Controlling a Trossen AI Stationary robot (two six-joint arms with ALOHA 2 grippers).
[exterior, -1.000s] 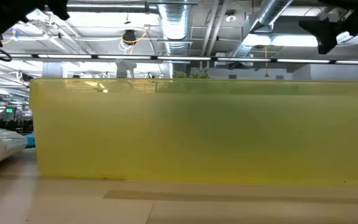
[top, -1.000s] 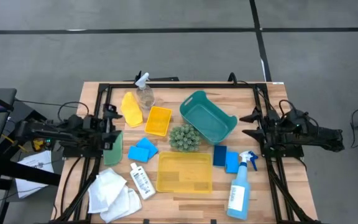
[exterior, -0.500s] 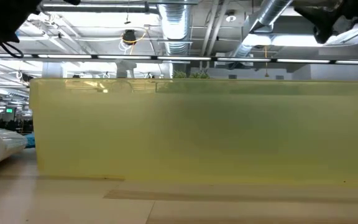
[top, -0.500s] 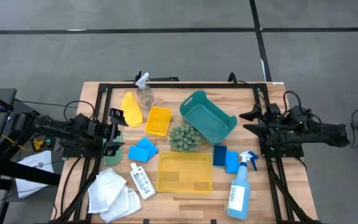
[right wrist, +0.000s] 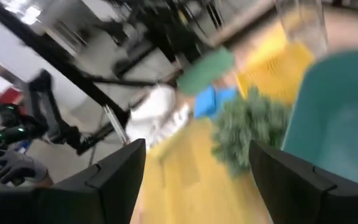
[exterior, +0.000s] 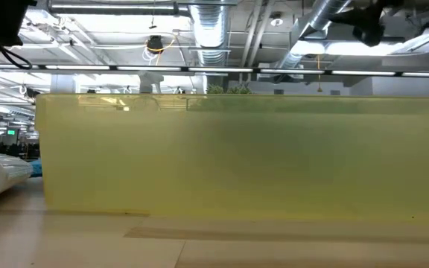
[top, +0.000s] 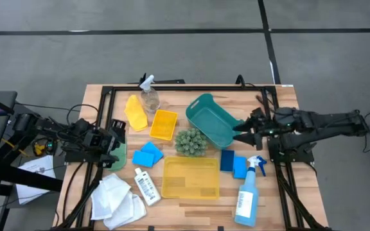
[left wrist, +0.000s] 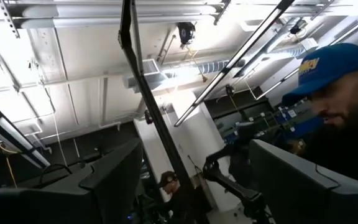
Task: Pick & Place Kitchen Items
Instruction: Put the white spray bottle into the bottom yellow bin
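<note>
right end effector point(top: 241, 131) – fingers apart, empty, has reached in over the teal basket point(top: 214, 119) | left end effector point(top: 116, 138) – loose, empty, pulled back | blue sponges point(top: 232, 163) untouched on table point(top: 191, 208) – picking about to start

- Setting: an industrial robotics lab or workshop hall.
- Ceiling: exposed ventilation ducts point(exterior: 211, 33), pipes and strip lights.
- Floor: grey concrete point(top: 172, 51) with dark marking lines.
- Worktop point(top: 172, 208): wooden slab fitted with a black metal frame and cabling.
- Background: a person in a blue cap point(left wrist: 328, 62) stands nearby.
</note>
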